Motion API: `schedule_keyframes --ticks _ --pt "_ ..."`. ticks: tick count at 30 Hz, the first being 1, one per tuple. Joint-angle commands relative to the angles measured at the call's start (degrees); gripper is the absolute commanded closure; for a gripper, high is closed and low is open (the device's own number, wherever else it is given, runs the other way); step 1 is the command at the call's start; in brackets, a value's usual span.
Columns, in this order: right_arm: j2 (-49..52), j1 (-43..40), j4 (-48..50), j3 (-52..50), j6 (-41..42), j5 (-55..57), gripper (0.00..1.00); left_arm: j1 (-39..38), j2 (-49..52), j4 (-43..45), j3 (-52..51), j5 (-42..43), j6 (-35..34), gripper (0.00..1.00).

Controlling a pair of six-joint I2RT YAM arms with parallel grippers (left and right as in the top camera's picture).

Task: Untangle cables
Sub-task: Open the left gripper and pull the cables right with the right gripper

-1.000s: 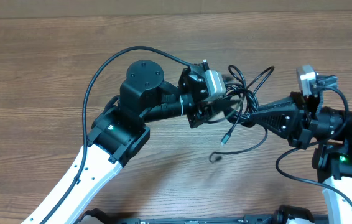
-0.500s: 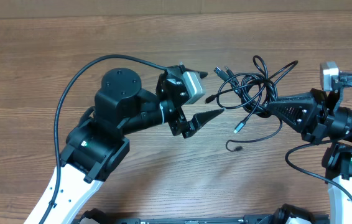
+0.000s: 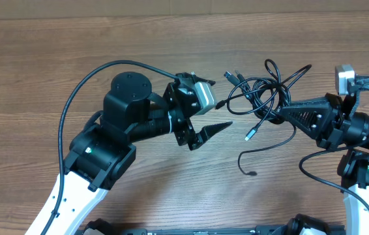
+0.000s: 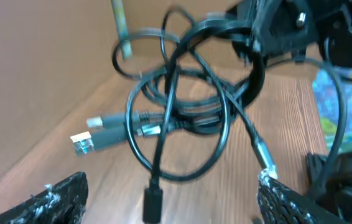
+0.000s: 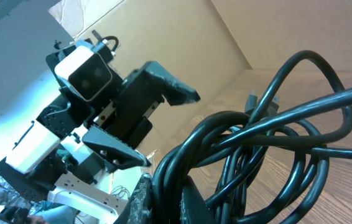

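Left gripper (image 3: 220,102) has its jaws spread wide with nothing in them, facing the cables (image 3: 263,91) just off at its 3 o'clock. The tangle is around the bench's (image 3: 41,78) 2 o'clock, one loose tail trailing toward 7. Right gripper (image 3: 279,112) jaws are clamped tight on the bundle.

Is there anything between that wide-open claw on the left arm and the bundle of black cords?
Nothing visible. The left gripper faces the cables directly with its jaws open, and only open air lies between them. The right gripper pinches the tangle from the far side.
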Motion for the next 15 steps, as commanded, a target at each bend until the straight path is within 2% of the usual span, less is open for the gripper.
schedule_keyframes --ticks 1,6,10,15 --pt "-0.4 -0.3 0.5 1.2 0.2 -1.9 0.96 0.3 0.9 -3.8 1.0 0.0 2.2 0.16" --pt "-0.4 -0.2 2.8 1.2 1.1 -1.9 0.96 0.3 1.2 -6.3 1.0 -0.4 4.3 0.16" --pt "-0.4 -0.2 8.9 1.2 6.3 -1.9 0.96 0.3 1.5 -7.4 1.0 -0.7 8.3 0.14" --pt "-0.6 0.1 10.4 1.2 6.7 -1.9 0.96 0.3 2.5 -6.9 1.0 -3.4 8.6 0.14"
